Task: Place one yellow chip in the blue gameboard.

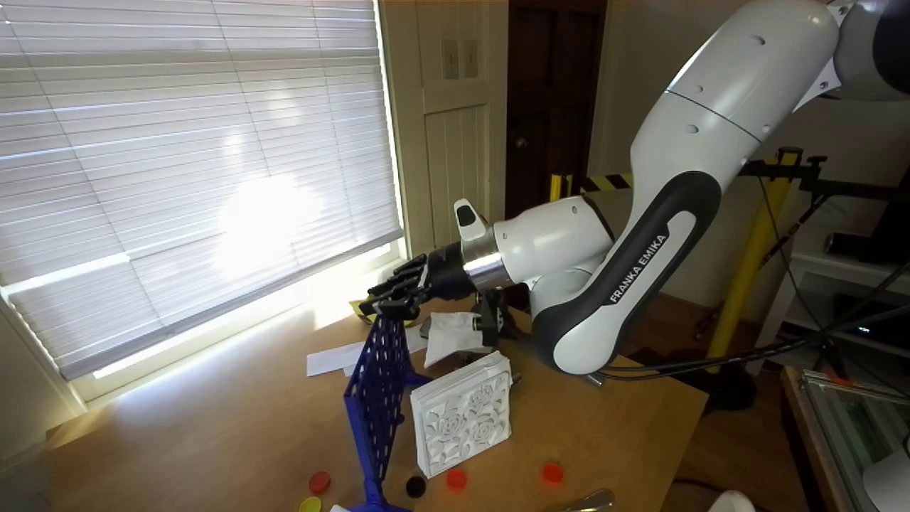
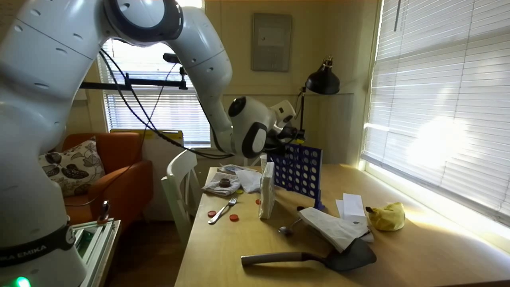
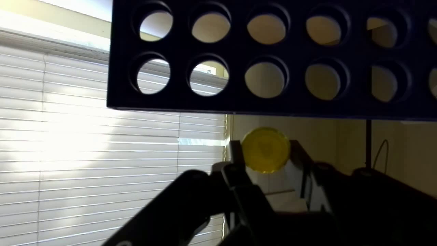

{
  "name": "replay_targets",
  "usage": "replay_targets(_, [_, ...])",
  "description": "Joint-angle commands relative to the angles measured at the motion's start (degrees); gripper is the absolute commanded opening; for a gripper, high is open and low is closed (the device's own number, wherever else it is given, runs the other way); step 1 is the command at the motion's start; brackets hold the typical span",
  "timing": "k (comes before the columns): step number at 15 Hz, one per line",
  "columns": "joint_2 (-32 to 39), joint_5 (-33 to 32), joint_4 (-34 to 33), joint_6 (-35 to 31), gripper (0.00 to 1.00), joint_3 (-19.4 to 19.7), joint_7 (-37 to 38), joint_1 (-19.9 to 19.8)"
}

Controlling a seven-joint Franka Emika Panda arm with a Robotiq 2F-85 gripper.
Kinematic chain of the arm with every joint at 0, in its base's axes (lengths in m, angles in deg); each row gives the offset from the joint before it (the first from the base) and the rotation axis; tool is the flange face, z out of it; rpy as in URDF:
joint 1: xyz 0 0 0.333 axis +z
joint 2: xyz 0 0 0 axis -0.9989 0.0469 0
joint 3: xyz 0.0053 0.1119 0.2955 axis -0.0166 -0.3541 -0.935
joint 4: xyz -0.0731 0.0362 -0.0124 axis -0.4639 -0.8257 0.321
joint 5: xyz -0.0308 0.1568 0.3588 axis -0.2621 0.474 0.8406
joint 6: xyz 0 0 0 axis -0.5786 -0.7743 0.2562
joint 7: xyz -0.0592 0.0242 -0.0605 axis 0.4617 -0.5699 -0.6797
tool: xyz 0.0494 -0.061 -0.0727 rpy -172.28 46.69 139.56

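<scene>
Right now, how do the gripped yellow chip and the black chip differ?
The gripper holds the yellow chip off the table; the black chip lies on it. The yellow chip is upright near the top of the gameboard, the black chip flat near its base. Both are round.

In an exterior view the blue gameboard stands as a wall, the white box close on its left; between gameboard and right-hand blinds, bare desk leaves passage.
</scene>
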State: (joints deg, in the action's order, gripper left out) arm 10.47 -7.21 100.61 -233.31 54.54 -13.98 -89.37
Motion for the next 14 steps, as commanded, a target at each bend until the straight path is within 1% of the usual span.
replay_targets(1, [-0.8, -1.99, 1.28, -0.12, 0.1, 0.35, 2.46, -0.47])
replay_targets(4, [-0.92, -2.0, 1.98, -0.62, 0.1, 0.26, 2.68, -0.48])
replay_targets(6, [-0.45, -1.93, 2.02, -2.1, 0.1, 0.46, 2.16, -0.2])
replay_targets(10, [0.48, -2.91, 1.3, -4.27, 0.1, 0.38, 2.39, -0.29])
replay_targets(14, [1.45, -3.57, 0.66, -5.07, 0.1, 0.47, 2.59, -0.28])
